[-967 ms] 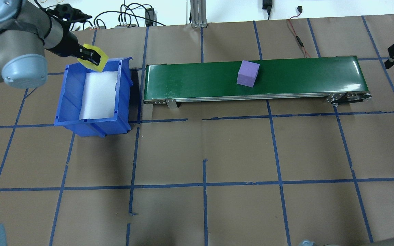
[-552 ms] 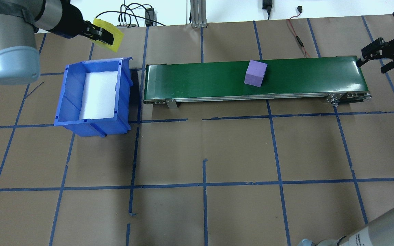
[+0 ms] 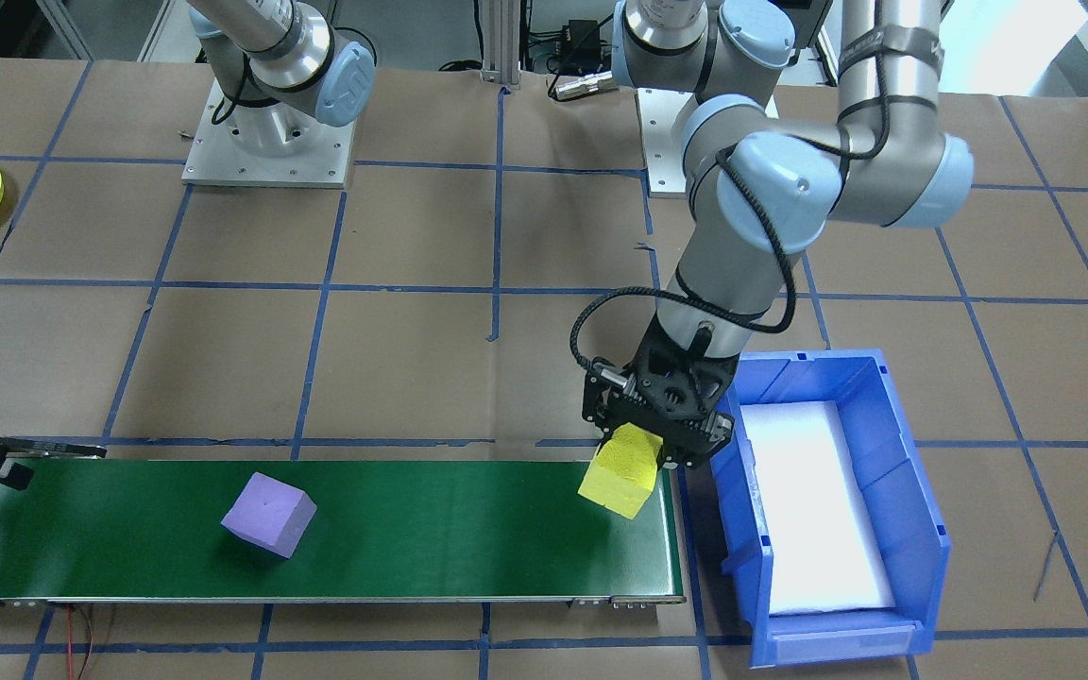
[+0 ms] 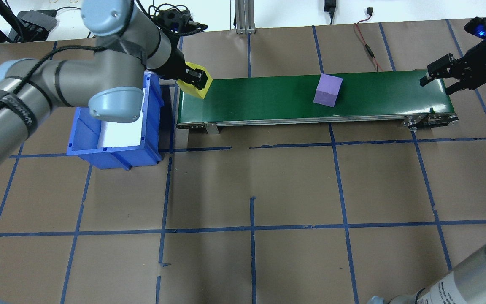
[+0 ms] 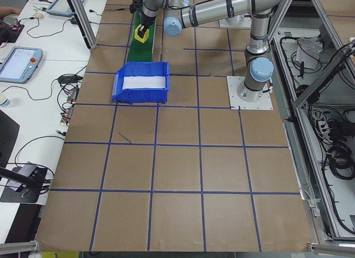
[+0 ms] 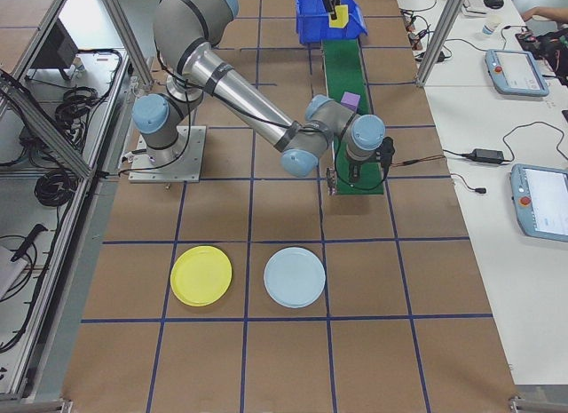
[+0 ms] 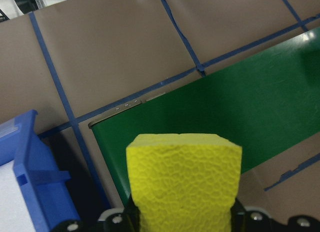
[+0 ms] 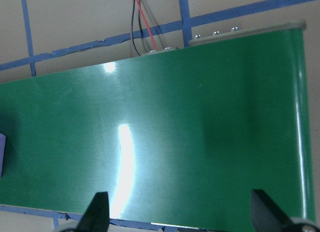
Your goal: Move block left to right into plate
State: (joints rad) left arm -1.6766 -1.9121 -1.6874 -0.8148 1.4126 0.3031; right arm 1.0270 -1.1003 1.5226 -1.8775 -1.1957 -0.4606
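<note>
My left gripper [image 4: 195, 78] is shut on a yellow foam block [image 4: 186, 86] and holds it tilted just above the left end of the green conveyor belt [image 4: 264, 99]. The left wrist view shows the yellow block [image 7: 182, 184] between the fingers, with the belt [image 7: 240, 122] below. A purple block [image 4: 328, 90] rides on the belt right of its middle. My right gripper [image 4: 437, 82] hangs open over the belt's right end, and nothing lies between its fingers [image 8: 97, 212]. The yellow plate [image 6: 201, 275] lies on the table far from the belt, near the right arm's base.
A blue bin [image 4: 116, 154] with a white liner stands just left of the belt. A pale blue plate [image 6: 295, 277] lies beside the yellow one. Cables run along the table's far edge. Brown paper with a blue tape grid covers the table.
My left arm has carried the yellow block from above the bin's far side to over the belt's left end. The purple block has travelled right. My right gripper has come in over the belt's right end.
</note>
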